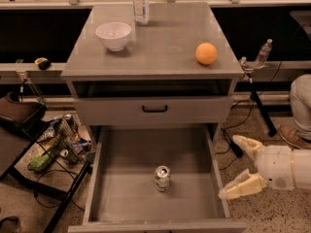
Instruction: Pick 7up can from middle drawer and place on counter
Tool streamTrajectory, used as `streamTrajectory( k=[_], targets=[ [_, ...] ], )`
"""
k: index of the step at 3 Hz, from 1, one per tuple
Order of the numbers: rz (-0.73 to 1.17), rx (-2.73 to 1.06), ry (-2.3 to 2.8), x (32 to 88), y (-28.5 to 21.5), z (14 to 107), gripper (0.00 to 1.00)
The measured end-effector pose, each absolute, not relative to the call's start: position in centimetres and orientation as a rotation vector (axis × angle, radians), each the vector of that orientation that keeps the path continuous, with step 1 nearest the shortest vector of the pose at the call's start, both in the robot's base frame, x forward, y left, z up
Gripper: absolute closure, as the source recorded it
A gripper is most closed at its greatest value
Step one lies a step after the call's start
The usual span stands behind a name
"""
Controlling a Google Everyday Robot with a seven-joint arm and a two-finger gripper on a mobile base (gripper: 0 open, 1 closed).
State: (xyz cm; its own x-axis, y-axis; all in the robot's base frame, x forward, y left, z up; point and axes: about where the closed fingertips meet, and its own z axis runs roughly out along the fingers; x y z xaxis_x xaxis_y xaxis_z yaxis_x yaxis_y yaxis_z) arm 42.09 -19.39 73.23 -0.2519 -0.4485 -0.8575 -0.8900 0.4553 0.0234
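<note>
7up can (pixel 162 177) upright on the bare floor of the middle drawer (pixel 121 198), near the centre, slightly toward the front edge; silver top facing up; clear of both side walls, touching neither. Middle drawer extended toward the camera from below the closed drawer front (pixel 112 111) with black handle (pixel 154 108). Gripper (pixel 228 167) positioned outside the drawer, just beside its right wall, roughly level with the can along the drawer's depth, over the speckled floor; well apart from the can, with the drawer wall between the two. Pincer state: open; two pale fingers (pixel 245 144) spread wide, tips pointing left toward the drawer, gripping nothing; white wrist housing (pixel 279 166) entering from the right edge of the view. Counter (pixel 165 33) above, carrying three items: white bowl (pixel 113 35) at rear left; clear plastic bottle (pixel 140 4) upright at the rear edge, just behind and to the right of the bowl; orange (pixel 206 53) at right, nearer the front edge, well apart from both. Dark open gap between counter and closed drawer front. Floor clutter (pixel 58 142) left of the cabinet, cans and wrappers among it; second small bottle (pixel 263 53) upright to the right of the cabinet.
</note>
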Motion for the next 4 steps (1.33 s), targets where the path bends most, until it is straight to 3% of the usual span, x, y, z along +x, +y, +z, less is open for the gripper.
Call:
streamTrajectory(
  k=[3, 4],
  targets=[
    [0.771, -1.049, 1.7, 44.0, -16.9, 70.6, 0.0],
    [0.759, -1.021, 1.556, 46.6, -12.2, 66.1, 0.0]
  ],
)
